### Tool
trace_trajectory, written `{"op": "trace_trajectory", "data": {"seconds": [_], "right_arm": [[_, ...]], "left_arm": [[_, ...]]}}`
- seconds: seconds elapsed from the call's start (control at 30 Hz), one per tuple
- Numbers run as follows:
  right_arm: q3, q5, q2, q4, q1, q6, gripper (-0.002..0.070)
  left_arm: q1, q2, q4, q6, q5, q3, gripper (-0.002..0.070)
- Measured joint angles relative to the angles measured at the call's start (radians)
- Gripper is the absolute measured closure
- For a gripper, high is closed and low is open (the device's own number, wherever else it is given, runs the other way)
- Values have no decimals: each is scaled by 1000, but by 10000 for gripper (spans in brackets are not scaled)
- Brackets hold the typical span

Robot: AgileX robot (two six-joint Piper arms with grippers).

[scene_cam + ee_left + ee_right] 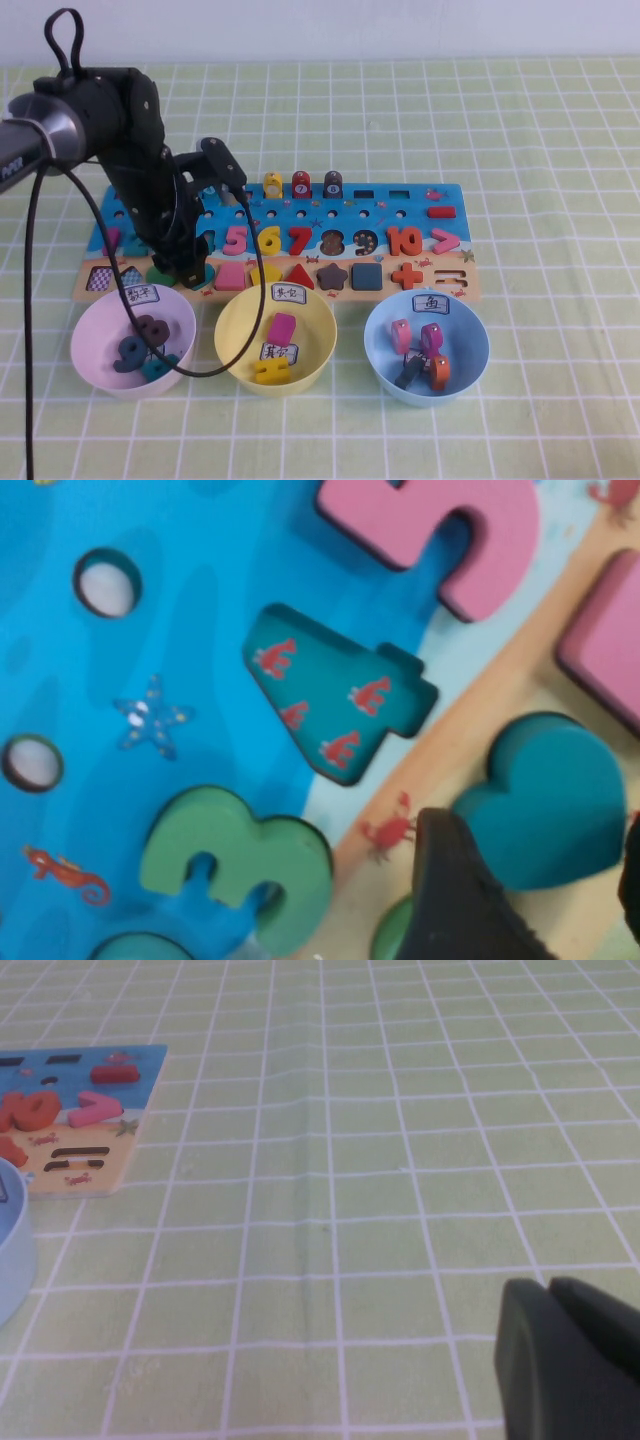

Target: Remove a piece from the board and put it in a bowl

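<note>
While left pincer (545, 900) straddles heart piece (550, 805), right pincer (570, 1360) parked shut.

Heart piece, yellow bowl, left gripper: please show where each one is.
Heart piece (560, 815): left wrist view, top face.
Yellow bowl (228, 318): high view, left rim.
Left gripper (188, 274): high view, between fingertips.

Looks like a robot test setup rather than a home: plain white wall (400, 25), a worktop (540, 130) under a green checked cloth, and three hand-labelled bowls lined up by a kids' puzzle board (395, 205).
</note>
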Motion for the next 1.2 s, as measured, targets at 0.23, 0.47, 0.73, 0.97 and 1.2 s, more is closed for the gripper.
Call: {"op": "trace_trajectory", "data": {"seconds": [0.23,0.47,0.73,0.97,1.2], "right_arm": [[0,0,0,0,0,0,694],[0,0,0,0,0,0,694],[0,0,0,0,0,0,694],[0,0,0,0,0,0,694],[0,0,0,0,0,0,694]], "left_arm": [[0,2,3,0,-58,4,362],[-2,8,4,0,-53,2,361],[-29,12,22,-54,-8,2,361],[-31,21,54,-105,-2,2,360],[-38,23,64,-115,-5,2,358]]}}
